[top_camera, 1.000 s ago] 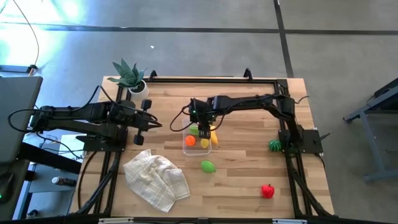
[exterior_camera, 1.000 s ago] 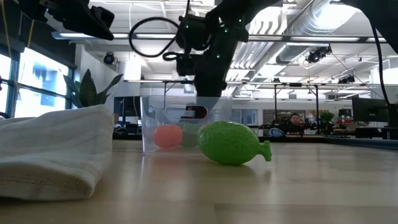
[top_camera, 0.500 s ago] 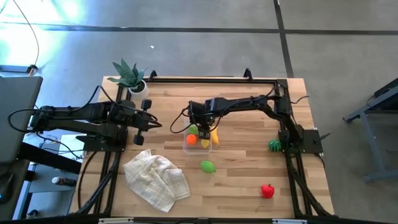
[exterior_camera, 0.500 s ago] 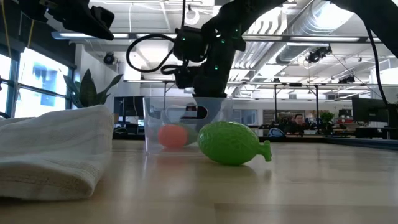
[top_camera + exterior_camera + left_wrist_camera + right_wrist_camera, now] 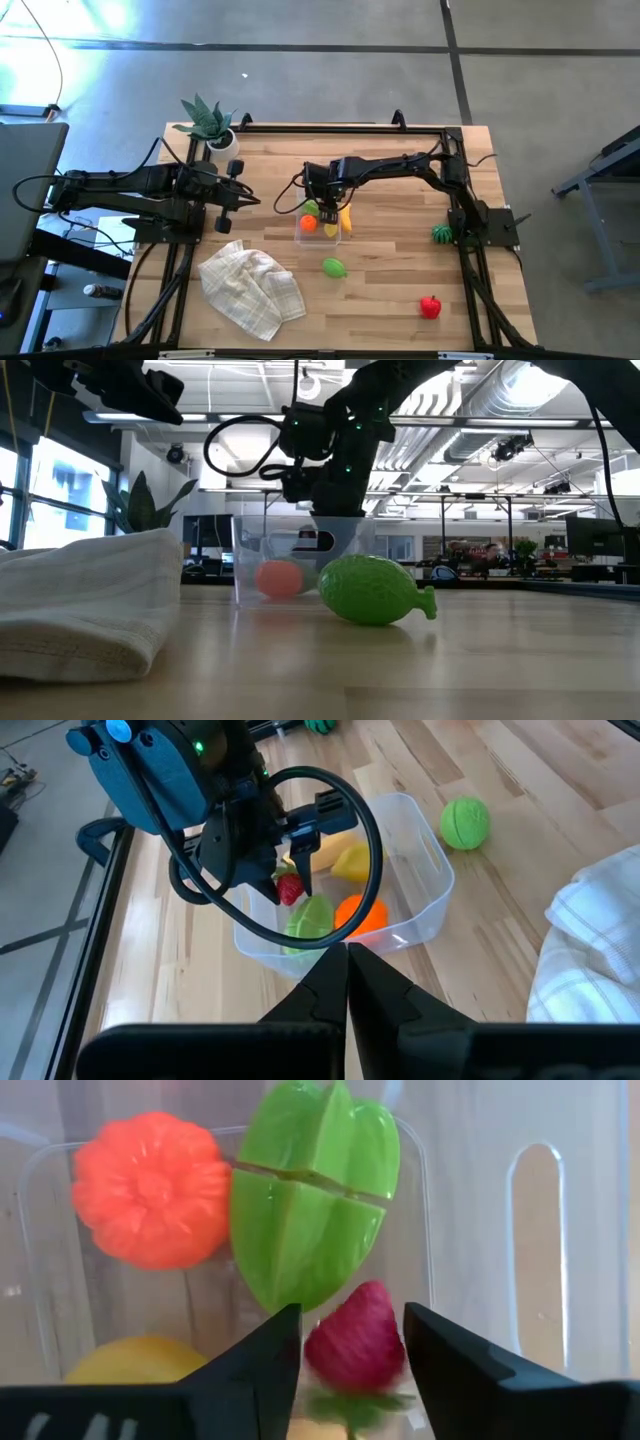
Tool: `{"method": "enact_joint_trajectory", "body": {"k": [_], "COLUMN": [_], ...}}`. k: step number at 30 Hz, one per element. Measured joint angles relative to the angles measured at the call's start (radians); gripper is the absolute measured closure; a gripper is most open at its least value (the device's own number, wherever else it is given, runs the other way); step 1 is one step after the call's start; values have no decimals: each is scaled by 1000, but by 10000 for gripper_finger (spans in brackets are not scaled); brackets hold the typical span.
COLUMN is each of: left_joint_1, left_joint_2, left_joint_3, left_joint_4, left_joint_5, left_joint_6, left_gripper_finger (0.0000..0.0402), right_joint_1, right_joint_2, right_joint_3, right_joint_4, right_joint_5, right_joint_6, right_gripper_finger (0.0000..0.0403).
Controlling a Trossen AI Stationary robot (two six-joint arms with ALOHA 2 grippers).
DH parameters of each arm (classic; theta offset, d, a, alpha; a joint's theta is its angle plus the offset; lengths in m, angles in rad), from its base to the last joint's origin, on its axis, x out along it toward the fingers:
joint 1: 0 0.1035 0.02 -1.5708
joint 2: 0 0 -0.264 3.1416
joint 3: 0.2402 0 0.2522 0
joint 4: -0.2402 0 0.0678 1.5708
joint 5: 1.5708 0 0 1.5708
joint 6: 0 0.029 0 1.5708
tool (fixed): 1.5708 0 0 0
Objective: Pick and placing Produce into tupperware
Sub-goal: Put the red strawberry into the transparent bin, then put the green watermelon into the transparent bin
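High view: right gripper [image 5: 323, 203] hangs over the tupperware [image 5: 300, 238] near table centre; left gripper [image 5: 240, 197] waits at the tub's 9 o'clock, well apart.
Right gripper state: fingers [image 5: 255, 1370] spread, with a red strawberry [image 5: 355, 1342] between them; whether the pads touch it I cannot tell, though a gap shows on each side.
Left gripper state: fingers [image 5: 312, 992] pressed together, holding nothing.
Tub contents: orange fruit [image 5: 150, 1188], split green star-shaped piece [image 5: 305, 1205], yellow piece [image 5: 135, 1360]; the strawberry sits low inside the rim.
Key relation: strawberry lies directly below the right gripper, tip pointing to the green piece, leaf end toward the wrist; release looks done or nearly so, and the move ahead is likely straight up and out.
Remaining produce: green lime-like fruit [image 5: 334, 267] at the tub's 5 o'clock, just beside it; red pepper-like piece [image 5: 430, 306] farther toward 4 o'clock; dark green piece [image 5: 442, 234] at 3 o'clock by the right arm's base.
Nearer arm: right, for all three by my judgement.
Other things: folded cloth [image 5: 252, 285] at 7 o'clock; potted plant [image 5: 208, 122] at 10 o'clock.
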Motion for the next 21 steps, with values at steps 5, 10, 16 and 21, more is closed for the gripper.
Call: {"method": "enact_joint_trajectory", "body": {"k": [5, 10, 16, 21], "left_joint_1": [0, 0, 0, 0], "left_joint_2": [0, 0, 0, 0], "left_joint_3": [0, 0, 0, 0], "left_joint_4": [0, 0, 0, 0], "left_joint_5": [0, 0, 0, 0], "left_joint_6": [0, 0, 0, 0], "left_gripper_finger": [399, 399, 399, 399], "right_joint_1": [0, 0, 0, 0], "right_joint_2": [0, 0, 0, 0], "right_joint_3": [0, 0, 10, 93], "right_joint_4": [5, 21, 4, -88], "right_joint_5": [0, 0, 0, 0], "right_joint_6": [0, 0, 4, 10], "right_gripper_finger": [207, 199, 199, 199]}}
